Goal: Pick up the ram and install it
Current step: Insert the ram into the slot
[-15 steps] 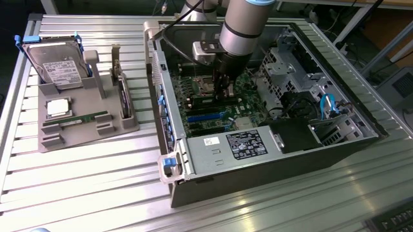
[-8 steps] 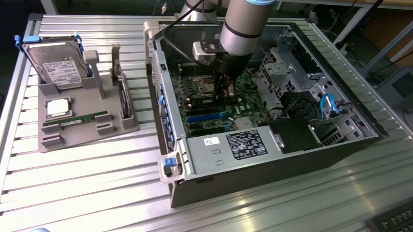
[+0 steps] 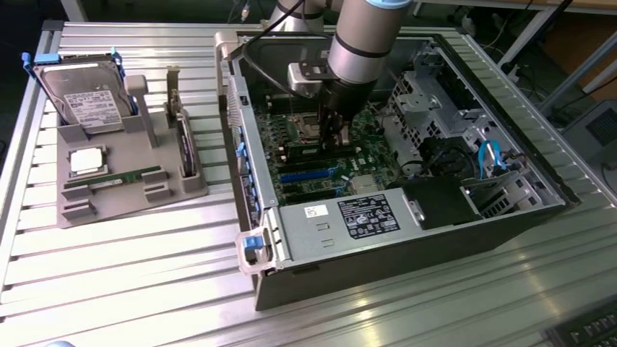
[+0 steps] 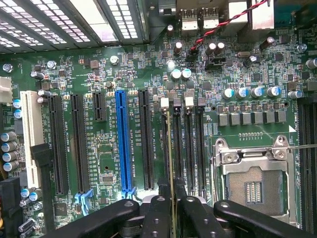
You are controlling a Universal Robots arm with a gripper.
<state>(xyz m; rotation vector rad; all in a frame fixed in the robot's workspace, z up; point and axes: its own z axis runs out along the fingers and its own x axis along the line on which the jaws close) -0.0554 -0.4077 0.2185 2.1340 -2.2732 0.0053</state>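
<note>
The ram (image 4: 169, 148) is held edge-on between the clenched fingers of the gripper (image 4: 172, 201), directly beneath it, over the memory slots (image 4: 190, 148) (beside the processor socket (image 4: 252, 183)); seating cannot be determined.

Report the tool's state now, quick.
Tool: closed on the long, thin circuit-board ram stick, held edge-on above the black memory slots of the green motherboard.

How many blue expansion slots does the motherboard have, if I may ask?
1: the blue expansion slot, between black slots on the motherboard; the gripper may hide more.
</note>
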